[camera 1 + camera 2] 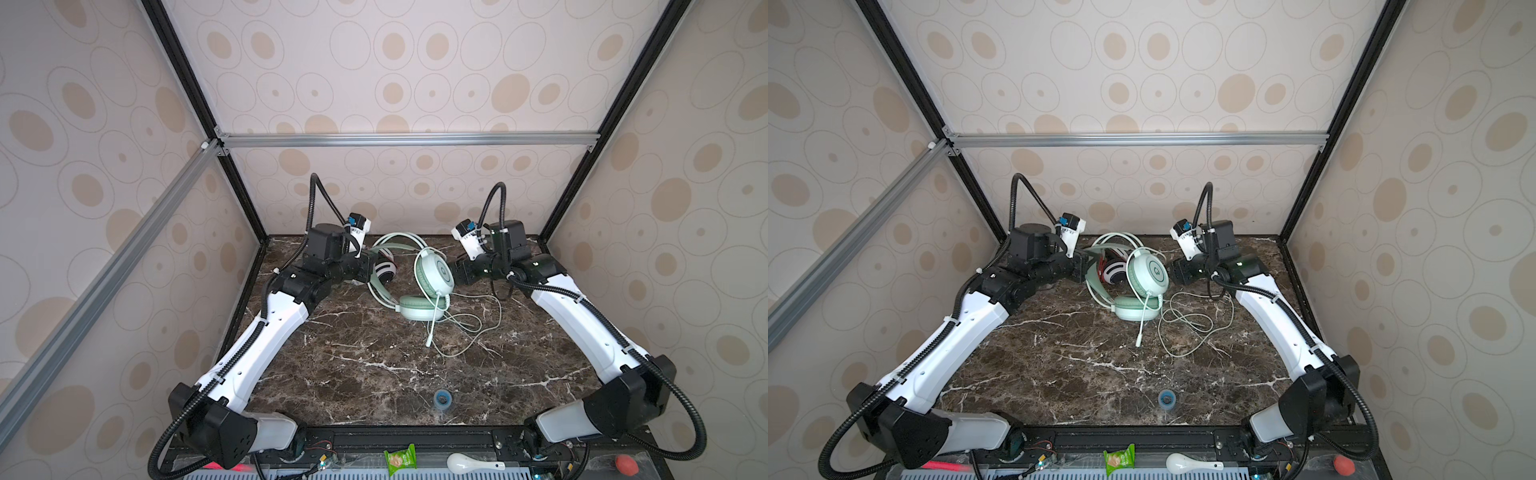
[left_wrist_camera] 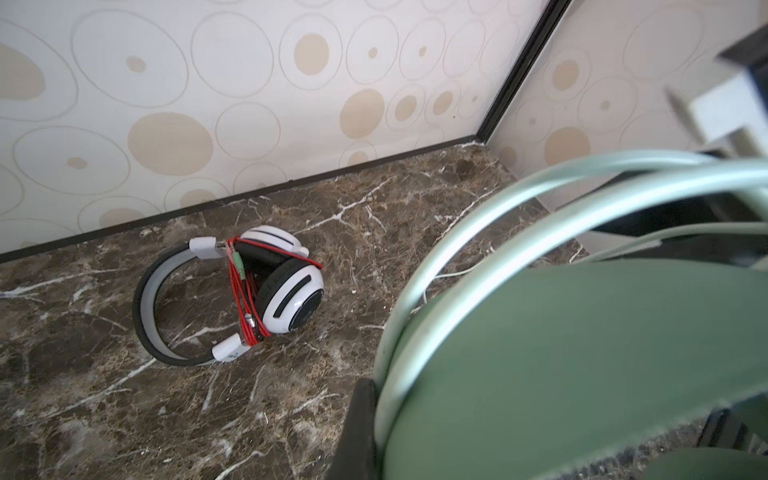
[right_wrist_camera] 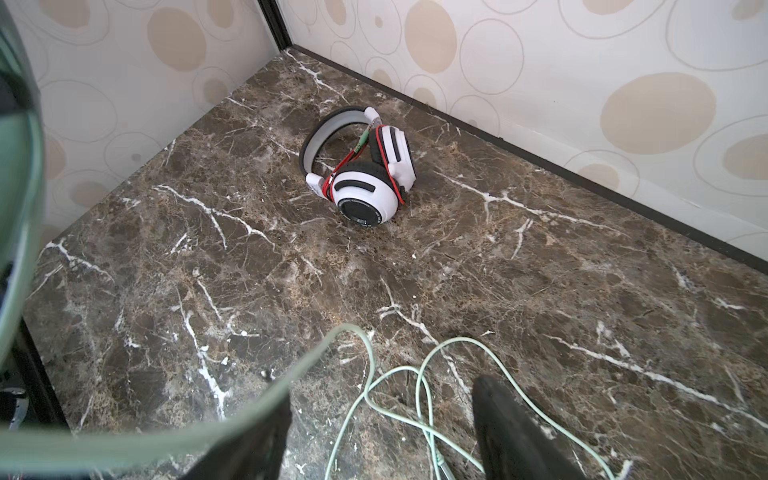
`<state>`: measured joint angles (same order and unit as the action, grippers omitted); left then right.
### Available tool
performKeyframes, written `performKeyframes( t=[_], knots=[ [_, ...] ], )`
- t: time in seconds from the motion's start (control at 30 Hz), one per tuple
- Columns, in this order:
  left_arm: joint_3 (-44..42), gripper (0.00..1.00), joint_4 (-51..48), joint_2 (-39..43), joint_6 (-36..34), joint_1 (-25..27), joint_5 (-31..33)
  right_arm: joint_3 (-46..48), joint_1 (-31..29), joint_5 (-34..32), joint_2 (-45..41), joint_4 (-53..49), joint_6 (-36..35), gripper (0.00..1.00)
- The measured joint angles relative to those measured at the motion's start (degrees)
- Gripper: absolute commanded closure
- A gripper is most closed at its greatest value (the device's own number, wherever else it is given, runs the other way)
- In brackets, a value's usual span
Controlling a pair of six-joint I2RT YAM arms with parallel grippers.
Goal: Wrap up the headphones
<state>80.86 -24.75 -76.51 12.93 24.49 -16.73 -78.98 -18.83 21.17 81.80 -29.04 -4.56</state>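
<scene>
Left fingers (image 2: 358,428) clamp the stiff headband of the mint headphones (image 1: 434,272) at the back of the desk (image 1: 374,374), right fingers (image 3: 511,432) spread apart over the light, floppy cord (image 3: 457,339), probably best pinched near the plug.

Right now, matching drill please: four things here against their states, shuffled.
Things:
1 white headphones
2 green headphones
3 green cord
4 right gripper

States:
A open
B loose on the table
C red cord wound round it
D headband clamped in left gripper

Pairs: 1-C, 2-D, 3-B, 4-A
</scene>
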Motion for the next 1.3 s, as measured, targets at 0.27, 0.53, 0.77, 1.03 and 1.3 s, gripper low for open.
performKeyframes(
  t=[0.27, 0.53, 0.77, 1.03, 1.3],
  knots=[
    [5.2, 1.0, 1.5, -0.5, 3.2, 0.0, -1.4, 8.6, 2.7, 10.8, -2.5, 12.1, 3.4, 0.23],
    [9.3, 1.0, 1.4, -3.6, 4.3, 0.0, -2.6, 11.3, 2.7, 20.4, -1.6, 18.6, 5.2, 0.23],
    [12.3, 1.0, 1.1, -5.5, 5.3, 0.0, -3.0, 15.9, 2.7, 22.6, -1.4, 23.1, 7.5, 0.23],
    [14.2, 1.0, 2.1, -5.6, 7.4, 0.0, -4.1, 19.5, 2.7, 20.8, 2.7, 31.6, 13.0, 0.29],
    [14.2, 1.0, 5.2, -5.6, 10.3, 0.0, -5.2, 19.9, 2.7, 18.9, 7.8, 36.9, 16.9, 0.39]
  ],
)
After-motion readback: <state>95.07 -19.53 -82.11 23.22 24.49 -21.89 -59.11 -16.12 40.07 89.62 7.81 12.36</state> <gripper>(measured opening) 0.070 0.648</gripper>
